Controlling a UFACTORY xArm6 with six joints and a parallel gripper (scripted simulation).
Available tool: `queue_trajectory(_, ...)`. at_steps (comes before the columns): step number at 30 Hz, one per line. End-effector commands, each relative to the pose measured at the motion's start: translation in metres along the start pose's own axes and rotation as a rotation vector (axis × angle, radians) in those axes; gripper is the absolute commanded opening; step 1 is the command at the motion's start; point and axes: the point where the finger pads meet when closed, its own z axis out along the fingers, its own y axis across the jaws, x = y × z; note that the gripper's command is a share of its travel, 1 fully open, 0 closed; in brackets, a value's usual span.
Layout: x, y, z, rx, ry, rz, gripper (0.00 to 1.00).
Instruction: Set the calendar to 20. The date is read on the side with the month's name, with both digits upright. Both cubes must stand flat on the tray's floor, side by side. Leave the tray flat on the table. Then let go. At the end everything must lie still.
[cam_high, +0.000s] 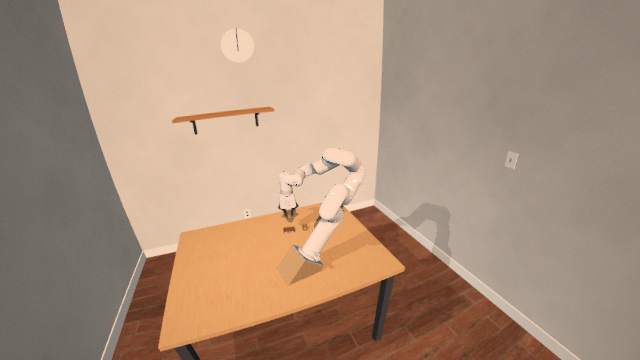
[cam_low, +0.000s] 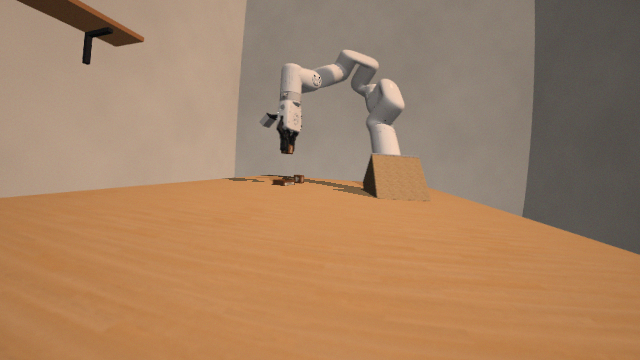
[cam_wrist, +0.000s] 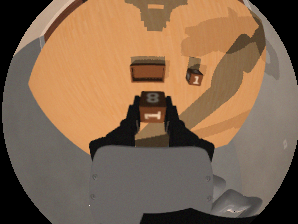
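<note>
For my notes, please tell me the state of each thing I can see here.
Tool: shut on a cube, raised above the table.
Held cube: lifted, off the tray.
Tray: flat on the table, no cubes in it.
Other cube: on the table, beside the tray.

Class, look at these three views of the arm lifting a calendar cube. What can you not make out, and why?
- Digits on the held cube: wrist view, blurred; fingers cover its sides.
- Digit on the loose cube: too small in the top and exterior views.
- Month name on the tray: too small in every view.
- Gripper contact: exterior view, too distant.
</note>
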Motion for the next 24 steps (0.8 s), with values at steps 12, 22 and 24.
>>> queue_trajectory(12, -0.001, -0.122, 0.009, 0.002, 0.002, -0.001, 0.29)
queue_trajectory(22, -0.001, -0.122, 0.009, 0.002, 0.002, -0.001, 0.29)
queue_trajectory(24, -0.001, -0.122, 0.009, 0.002, 0.002, -0.001, 0.29)
